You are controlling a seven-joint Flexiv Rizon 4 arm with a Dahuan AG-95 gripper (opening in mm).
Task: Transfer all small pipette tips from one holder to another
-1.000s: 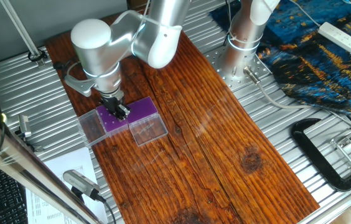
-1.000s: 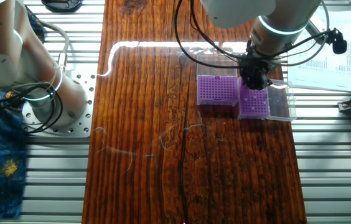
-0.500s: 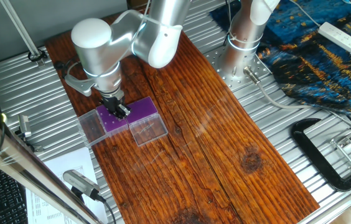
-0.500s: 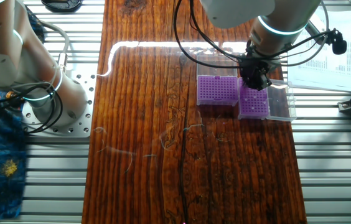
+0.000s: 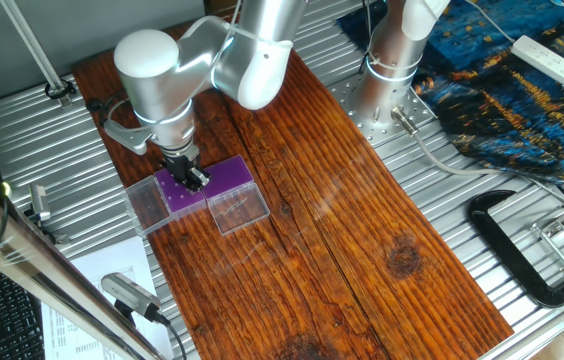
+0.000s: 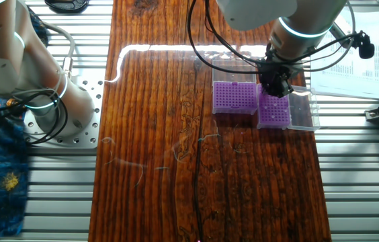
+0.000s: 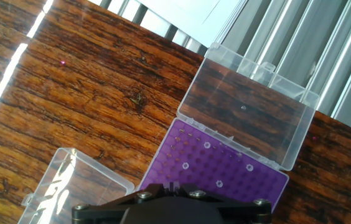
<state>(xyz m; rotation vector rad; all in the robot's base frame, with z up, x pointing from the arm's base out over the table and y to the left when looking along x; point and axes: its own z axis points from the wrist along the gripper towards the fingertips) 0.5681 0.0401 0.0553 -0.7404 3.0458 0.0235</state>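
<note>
1. The table (image 6: 149,134) is dark, strongly grained, glossy wood, laid on ribbed metal; a bright streak of light glares across its far end in the other fixed view.
2. Two holders sit side by side on it, both rectangular boxes with purple perforated tops and clear plastic lids folded flat open. In the other fixed view the left holder (image 6: 234,98) lies just beside the fingers, fully exposed, while the right holder (image 6: 274,114) sits directly under them, its upper part covered by the hand.
3. The gripper (image 6: 276,87) is black and blocky, hanging from a smooth silver-white arm (image 5: 177,75) (rounded joints, cables looping around the wrist). It points straight down at the purple top. Whether the fingers are apart or together I cannot tell; neither fixed view resolves them, and the hand view shows only the dark gripper body along its bottom edge.
4. The hand view shows the small pipette tips (image 7: 206,145): a few pale rings scattered among the holes of the purple grid just ahead of the fingers. From the fixed cameras they are just visible as pale dots.
5. The hand view also shows a clear lid (image 7: 250,112) hinged beyond that grid, wood grain visible through it, and another clear lid (image 7: 76,186) at lower left.
</note>
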